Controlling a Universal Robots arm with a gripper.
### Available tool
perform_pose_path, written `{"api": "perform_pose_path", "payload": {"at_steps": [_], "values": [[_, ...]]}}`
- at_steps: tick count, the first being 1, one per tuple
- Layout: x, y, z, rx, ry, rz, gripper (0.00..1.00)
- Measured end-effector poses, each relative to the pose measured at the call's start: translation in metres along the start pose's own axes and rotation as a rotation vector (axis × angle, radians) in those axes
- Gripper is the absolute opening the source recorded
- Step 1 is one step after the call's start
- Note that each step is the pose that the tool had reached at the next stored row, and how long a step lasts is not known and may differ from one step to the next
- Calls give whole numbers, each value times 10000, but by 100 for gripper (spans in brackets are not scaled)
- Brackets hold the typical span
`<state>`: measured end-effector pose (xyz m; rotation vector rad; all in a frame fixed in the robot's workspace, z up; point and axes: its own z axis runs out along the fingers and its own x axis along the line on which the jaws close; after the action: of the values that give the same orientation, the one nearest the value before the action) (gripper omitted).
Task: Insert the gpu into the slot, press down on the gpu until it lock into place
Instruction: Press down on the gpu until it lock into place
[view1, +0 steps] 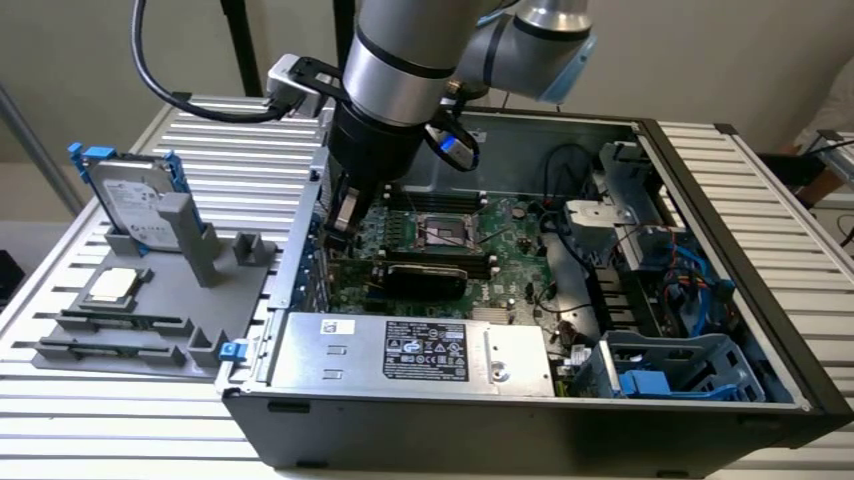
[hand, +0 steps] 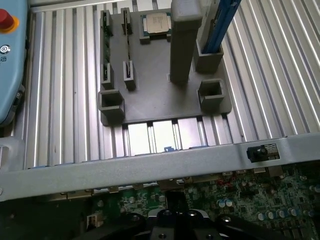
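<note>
The gpu (view1: 419, 276) shows as a black rectangular card low on the green motherboard (view1: 514, 265), just behind the power-supply box. The bright-blue slot is hidden from me. My gripper (view1: 344, 218) hangs inside the open case, close to the case's wall on the exterior view's left. It is just above and beside that end of the card, and I cannot tell whether it touches it. In the wrist view the gripper's black body (hand: 175, 222) sits over the motherboard (hand: 260, 200), just inside the case wall (hand: 150, 164).
A silver labelled power-supply box (view1: 414, 350) fills the case's front. Behind the card is the CPU socket (view1: 441, 232). Cables and a blue drive cage (view1: 667, 375) crowd the exterior view's right. Outside the case stands a grey fixture (hand: 160, 85) holding a hard drive (view1: 134, 200).
</note>
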<state>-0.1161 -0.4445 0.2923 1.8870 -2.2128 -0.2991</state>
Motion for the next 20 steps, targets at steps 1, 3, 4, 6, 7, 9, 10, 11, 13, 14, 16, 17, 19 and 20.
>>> {"api": "perform_pose_path", "payload": {"at_steps": [1,3,4,6,7,9,10,11,13,14,16,17,19,20], "values": [[0,0,0,4,22,8,11],[0,1,-1,15,89,32,11],[0,1,-2,21,134,46,11],[0,0,-2,31,192,64,11],[0,0,-2,34,214,72,11],[0,1,-3,40,250,90,11],[0,0,-2,44,270,100,11],[0,1,-3,46,287,110,11],[0,1,-3,40,307,133,11],[-2,1,-2,23,312,148,11],[-7,3,-3,-16,312,180,11],[-9,3,-4,-38,312,197,11],[-14,5,-6,-85,306,233,11],[-18,6,-8,-98,307,252,11]]}}
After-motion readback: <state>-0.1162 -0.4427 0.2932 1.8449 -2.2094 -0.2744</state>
